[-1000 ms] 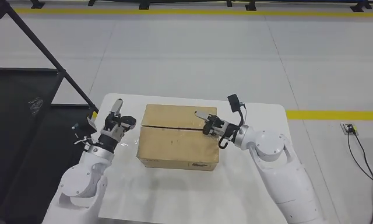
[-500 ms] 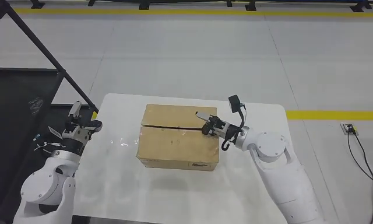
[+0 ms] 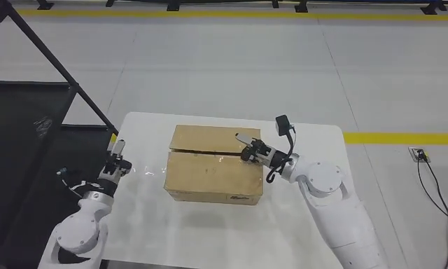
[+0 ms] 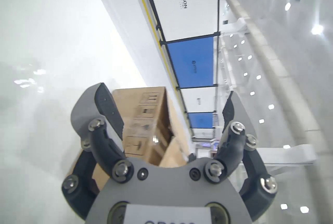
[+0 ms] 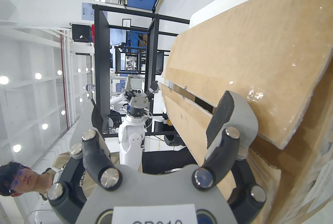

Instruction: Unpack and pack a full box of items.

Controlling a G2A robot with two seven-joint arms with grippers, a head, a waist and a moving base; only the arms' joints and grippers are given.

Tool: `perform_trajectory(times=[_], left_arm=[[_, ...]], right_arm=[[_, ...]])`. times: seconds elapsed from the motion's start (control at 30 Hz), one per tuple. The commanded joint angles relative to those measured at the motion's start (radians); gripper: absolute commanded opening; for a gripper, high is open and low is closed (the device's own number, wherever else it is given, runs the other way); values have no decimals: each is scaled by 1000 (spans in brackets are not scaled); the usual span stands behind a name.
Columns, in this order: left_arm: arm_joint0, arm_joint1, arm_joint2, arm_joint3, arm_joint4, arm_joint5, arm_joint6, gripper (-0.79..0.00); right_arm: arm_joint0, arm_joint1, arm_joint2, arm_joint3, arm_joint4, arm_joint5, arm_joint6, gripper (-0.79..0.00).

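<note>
from the left we see a black rack (image 3: 42, 129), then our left gripper (image 3: 115, 157), jaws wide apart, at the white table's (image 3: 210, 227) edge. the cardboard box (image 3: 213, 172) sits mid-table, and our right gripper (image 3: 246, 147), jaws apart, is at its top seam. a yellow floor line (image 3: 395, 137) lies beyond.

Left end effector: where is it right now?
In the top view the left end effector is at the table's left edge, open, apart from the cardboard box on its right.

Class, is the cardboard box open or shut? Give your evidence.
Shut: both top flaps of the cardboard box lie down, meeting at a seam, slightly gapped.
</note>
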Motion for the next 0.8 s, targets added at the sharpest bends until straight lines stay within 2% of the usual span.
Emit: perform_trajectory(times=[0.0, 0.07, 0.13, 0.43, 0.6, 0.77], left_arm=[[2, 3, 24, 35, 141, -49, 21, 0], [11, 6, 40, 57, 194, -77, -27, 0], [18, 6, 12, 49, 120, -61, -55, 0], [18, 6, 12, 49, 120, -61, -55, 0], [10, 7, 84, 110, 405, -59, 56, 0], [-6, 6, 155, 189, 649, -130, 170, 0]], right_arm=[[2, 0, -1, 11, 12, -7, 0, 0], [8, 0, -5, 21, 20, -9, 5, 0], [15, 0, -10, 27, 14, -1, 1, 0], [15, 0, -10, 27, 14, -1, 1, 0], [-6, 0, -13, 6, 27, -1, -22, 0], [-10, 3, -12, 9, 39, -5, -17, 0]])
